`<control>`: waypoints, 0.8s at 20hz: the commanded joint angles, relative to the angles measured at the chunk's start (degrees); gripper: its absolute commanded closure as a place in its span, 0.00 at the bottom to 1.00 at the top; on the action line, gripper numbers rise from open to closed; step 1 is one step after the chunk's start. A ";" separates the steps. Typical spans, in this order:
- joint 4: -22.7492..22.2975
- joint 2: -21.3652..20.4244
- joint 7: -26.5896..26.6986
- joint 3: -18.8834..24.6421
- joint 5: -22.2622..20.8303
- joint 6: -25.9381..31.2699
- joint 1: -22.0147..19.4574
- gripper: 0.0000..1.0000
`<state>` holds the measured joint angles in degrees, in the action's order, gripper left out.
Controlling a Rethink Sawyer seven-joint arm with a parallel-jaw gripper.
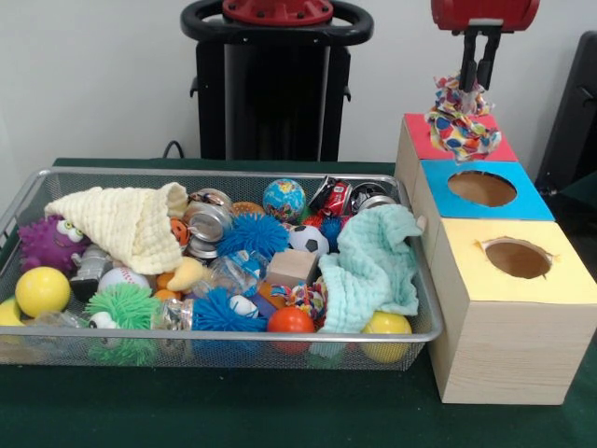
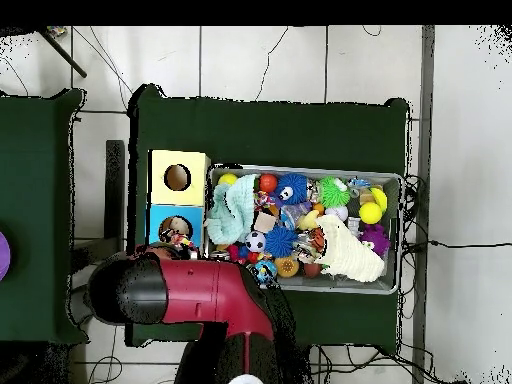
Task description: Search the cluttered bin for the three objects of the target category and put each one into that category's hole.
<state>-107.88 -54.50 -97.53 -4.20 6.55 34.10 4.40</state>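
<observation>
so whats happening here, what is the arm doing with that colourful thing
The Sawyer arm's gripper is shut on a colourful rag toy and holds it over the blue-topped box, the middle of three wooden boxes in the front view. The blue-topped box and yellow-topped box beside it show open holes. The wire bin is full of balls, cloths and other toys.

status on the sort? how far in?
Done: cannot tell, nothing shows in the blue or yellow hole. In hand: gripper shut on the multicoloured cloth toy, over the red box top. Left: bin remains cluttered; unclear how many targets remain.
</observation>
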 commanded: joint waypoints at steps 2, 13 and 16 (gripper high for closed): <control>2.88 2.11 -15.87 -0.64 3.35 -2.41 0.32 1.00; 5.16 1.22 -14.52 -1.60 4.05 1.97 1.13 1.00; 7.09 1.42 -14.28 -1.99 3.67 3.67 1.43 1.00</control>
<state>-105.56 -53.79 -97.53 -5.93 8.10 34.11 6.08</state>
